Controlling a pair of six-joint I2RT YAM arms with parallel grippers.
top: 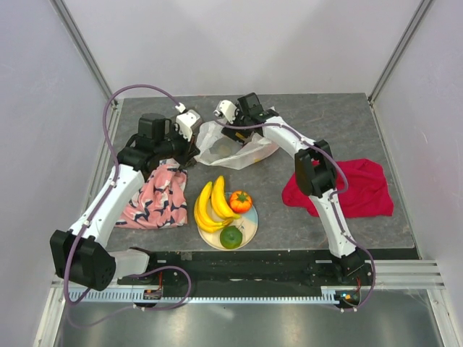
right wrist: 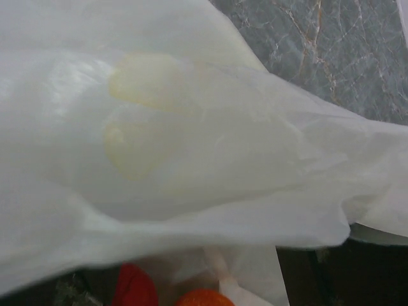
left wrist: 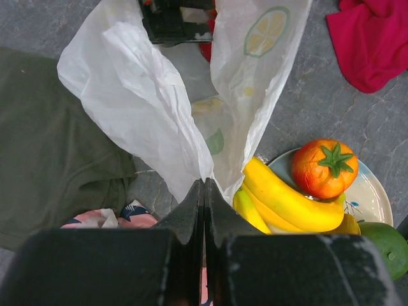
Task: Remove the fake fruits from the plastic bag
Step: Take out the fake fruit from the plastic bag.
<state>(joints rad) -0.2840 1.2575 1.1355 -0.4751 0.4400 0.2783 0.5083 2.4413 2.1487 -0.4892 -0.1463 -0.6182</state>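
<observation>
With left pincer (left wrist: 204, 191) pinching the plastic bag (left wrist: 146, 108), right pincer (top: 226, 124) untellable, emptying it near the bench's far edge, fake fruits (top: 213, 206) seemingly mostly out.

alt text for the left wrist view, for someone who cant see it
The left gripper, shut, pinches the edge of a white plastic bag that fans out over the grey table. To its right a plate holds yellow bananas, an orange fruit and a green fruit; a red cloth lies top right.
</observation>
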